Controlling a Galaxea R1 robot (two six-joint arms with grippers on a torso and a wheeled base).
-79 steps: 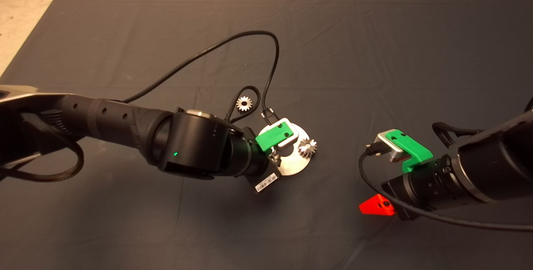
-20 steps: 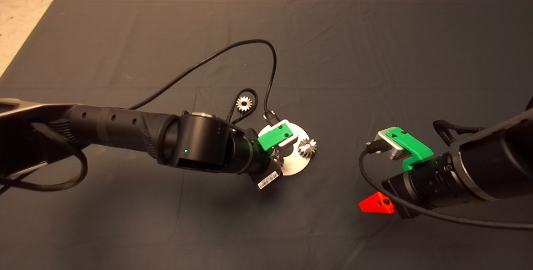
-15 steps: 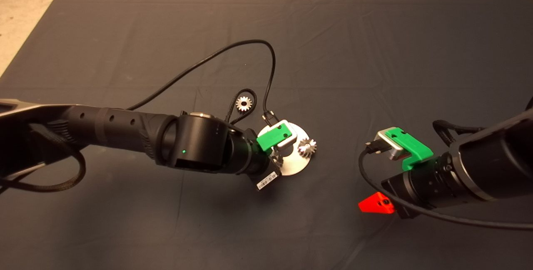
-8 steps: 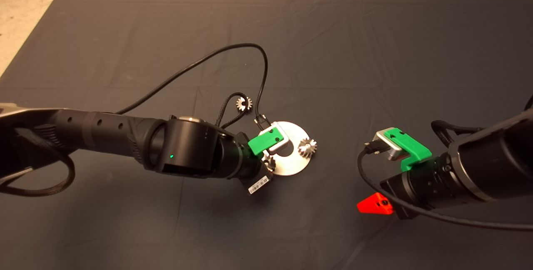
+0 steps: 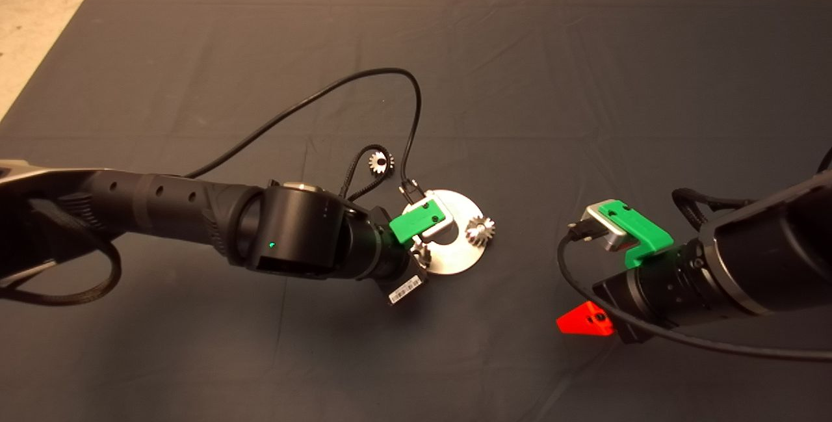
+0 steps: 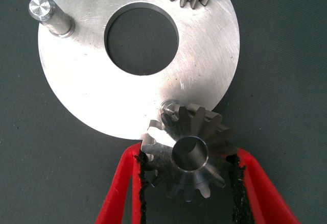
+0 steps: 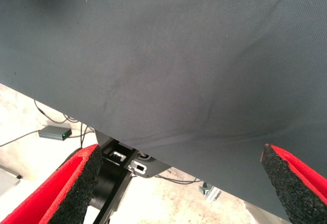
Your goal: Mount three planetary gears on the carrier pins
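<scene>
Progress, as judged: one of three done. One planetary gear [image 5: 480, 229] seated on pin at right rim of carrier disc [image 6: 204, 60].

Second gear [image 6: 189, 155] clamped between pads of left gripper [image 6: 189, 183], at near-left rim of disc, beside its pin [image 6: 167, 107]; bore off pin, not seated.

Third gear [image 5: 380, 162] loose on mat, just far-left of disc. Two pins [image 6: 47, 13] bare.

Right gripper [image 7: 179, 183] parked right of disc, fingers wide apart, empty.

Markings: white barcode label [image 5: 407, 288] on left wrist; text unreadable.
</scene>
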